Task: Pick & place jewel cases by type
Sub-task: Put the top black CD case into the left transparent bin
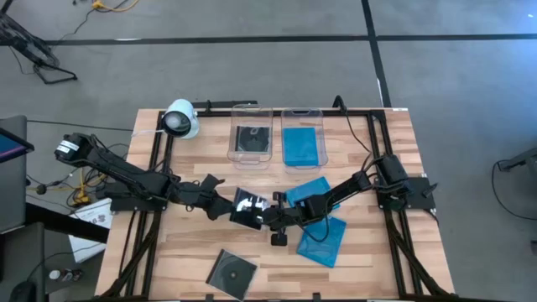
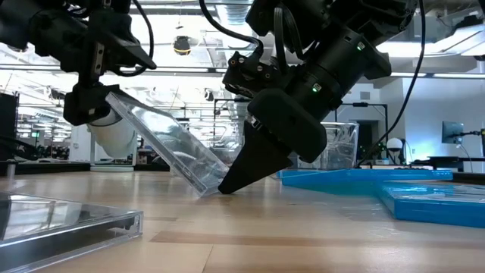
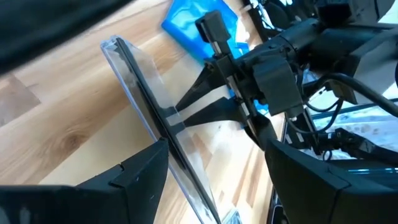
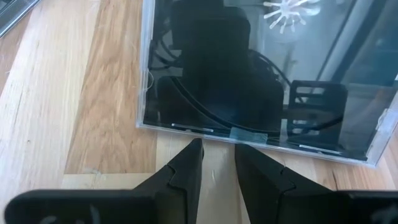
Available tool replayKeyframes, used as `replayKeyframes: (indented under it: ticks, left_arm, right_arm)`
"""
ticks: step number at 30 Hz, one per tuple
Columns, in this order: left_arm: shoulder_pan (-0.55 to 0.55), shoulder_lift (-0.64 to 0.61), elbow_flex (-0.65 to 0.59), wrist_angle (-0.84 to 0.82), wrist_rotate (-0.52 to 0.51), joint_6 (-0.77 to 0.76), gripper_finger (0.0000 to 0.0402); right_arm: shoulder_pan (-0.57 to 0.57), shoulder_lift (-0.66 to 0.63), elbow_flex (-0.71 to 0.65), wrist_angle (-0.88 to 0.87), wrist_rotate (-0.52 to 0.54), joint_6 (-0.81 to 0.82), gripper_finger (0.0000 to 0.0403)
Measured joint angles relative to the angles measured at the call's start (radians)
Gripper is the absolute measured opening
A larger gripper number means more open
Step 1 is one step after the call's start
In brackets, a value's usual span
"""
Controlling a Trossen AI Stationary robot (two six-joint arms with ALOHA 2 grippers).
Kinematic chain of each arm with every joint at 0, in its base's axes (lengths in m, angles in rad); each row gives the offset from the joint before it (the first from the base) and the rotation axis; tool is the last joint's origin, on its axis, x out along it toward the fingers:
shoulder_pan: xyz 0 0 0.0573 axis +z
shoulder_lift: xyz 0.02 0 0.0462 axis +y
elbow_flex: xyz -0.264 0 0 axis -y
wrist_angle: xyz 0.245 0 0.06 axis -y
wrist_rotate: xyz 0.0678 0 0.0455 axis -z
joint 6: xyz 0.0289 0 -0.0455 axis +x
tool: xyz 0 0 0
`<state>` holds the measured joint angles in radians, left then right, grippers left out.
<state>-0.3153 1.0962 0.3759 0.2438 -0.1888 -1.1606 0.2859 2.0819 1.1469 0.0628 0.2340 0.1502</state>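
Two tubs: left tub [image 1: 252, 148] holds black case [image 1: 252, 138], right tub [image 1: 303, 148] blue case [image 1: 302, 144].

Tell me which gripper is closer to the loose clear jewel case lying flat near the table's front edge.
Right. The right gripper is down low just behind that flat clear case; the left gripper is also behind it, higher above the table.

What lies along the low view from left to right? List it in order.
Flat clear case lying on the table → tilted clear case held up on its edge → right hand with its tips down at that case's lower edge → blue cases lying flat.
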Motion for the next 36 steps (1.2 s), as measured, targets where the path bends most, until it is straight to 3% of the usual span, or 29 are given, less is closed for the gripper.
replayKeyframes:
  ticks: [14, 22, 36]
  left_arm:
    - [0.0, 0.002, -0.003, -0.006, 0.007, 0.034, 0.0261]
    - [0.001, 0.008, -0.008, -0.107, 0.002, -0.012, 0.0261]
    - [0.002, 0.002, -0.006, 0.007, -0.005, 0.04, 0.0261]
  right_arm:
    - [0.0, 0.0, 0.0, 0.001, 0.001, 0.0, 0.0095]
    - [0.0, 0.0, 0.0, 0.005, 0.003, -0.001, 0.0095]
    - [0.0, 0.0, 0.0, 0.005, 0.002, 0.002, 0.0095]
